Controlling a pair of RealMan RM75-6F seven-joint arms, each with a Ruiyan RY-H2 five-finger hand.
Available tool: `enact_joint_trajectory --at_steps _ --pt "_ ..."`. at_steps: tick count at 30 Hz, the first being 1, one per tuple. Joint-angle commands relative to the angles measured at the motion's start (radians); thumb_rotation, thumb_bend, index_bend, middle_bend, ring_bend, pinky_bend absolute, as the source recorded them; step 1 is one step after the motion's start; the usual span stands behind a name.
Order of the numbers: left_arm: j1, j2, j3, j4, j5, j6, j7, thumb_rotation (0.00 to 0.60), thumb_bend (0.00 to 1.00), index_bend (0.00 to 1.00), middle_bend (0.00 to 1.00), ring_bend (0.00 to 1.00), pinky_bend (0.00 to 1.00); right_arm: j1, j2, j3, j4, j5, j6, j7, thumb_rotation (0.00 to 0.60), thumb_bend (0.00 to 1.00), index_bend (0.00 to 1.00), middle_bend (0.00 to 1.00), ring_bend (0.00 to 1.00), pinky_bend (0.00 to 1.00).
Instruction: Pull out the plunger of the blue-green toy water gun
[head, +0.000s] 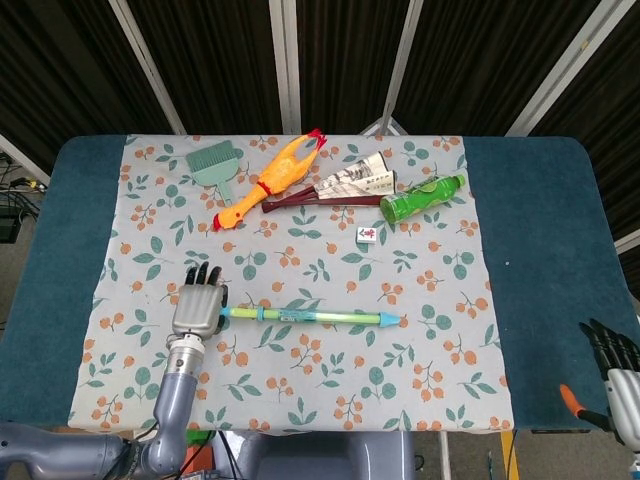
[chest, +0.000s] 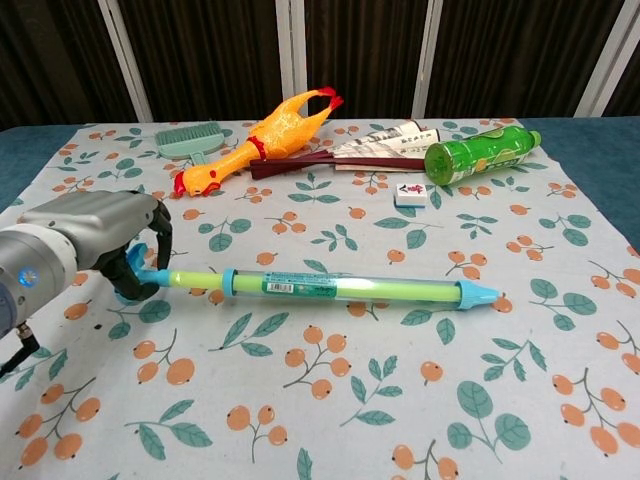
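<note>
The blue-green toy water gun (head: 320, 316) (chest: 340, 288) lies almost level across the middle of the floral cloth, its blue nozzle (chest: 480, 294) pointing right. My left hand (head: 197, 305) (chest: 100, 240) grips the plunger handle (chest: 138, 272) at the gun's left end, fingers curled around it. A short stretch of green plunger rod (chest: 190, 279) shows between the hand and the blue collar (chest: 229, 282). My right hand (head: 612, 362) hangs off the table's lower right edge, fingers spread and holding nothing; the chest view does not show it.
Along the back of the cloth lie a green brush (head: 212, 165), an orange rubber chicken (head: 275, 178), a folded fan (head: 340, 185) and a green bottle (head: 422, 196). A small mahjong tile (head: 367, 235) sits in front of the bottle. Blue table cover (head: 545, 230) flanks the cloth.
</note>
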Motion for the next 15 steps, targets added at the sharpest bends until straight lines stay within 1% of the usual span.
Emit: enact_joint_trajectory --at_steps 1,5,8,11,15 --pt "-0.001 0.012 0.002 -0.023 0.001 -0.002 -0.003 0.6 0.46 0.58 0.1 0.0 0.09 0.061 0.008 0.027 -0.076 0.025 -0.071 -0.075 0.6 0.35 0.0 0.0 0.0 0.0" --pt "-0.007 0.012 0.0 -0.043 -0.003 0.005 0.002 0.6 0.46 0.58 0.1 0.0 0.09 0.146 -0.002 0.063 -0.166 0.085 -0.189 -0.133 0.6 0.35 0.0 0.0 0.0 0.0" --pt "-0.014 0.005 -0.002 -0.054 -0.008 0.016 0.013 0.6 0.46 0.58 0.1 0.0 0.09 0.234 -0.023 0.107 -0.249 0.185 -0.299 -0.215 0.6 0.35 0.0 0.0 0.0 0.0" --pt "-0.021 0.0 -0.006 -0.065 -0.009 0.026 0.021 0.6 0.46 0.58 0.1 0.0 0.09 0.304 -0.068 0.142 -0.291 0.27 -0.355 -0.303 0.6 0.35 0.0 0.0 0.0 0.0" --pt "-0.028 -0.003 -0.011 -0.076 -0.011 0.036 0.026 0.6 0.46 0.58 0.1 0.0 0.09 0.372 -0.14 0.164 -0.306 0.361 -0.383 -0.414 0.6 0.35 0.0 0.0 0.0 0.0"
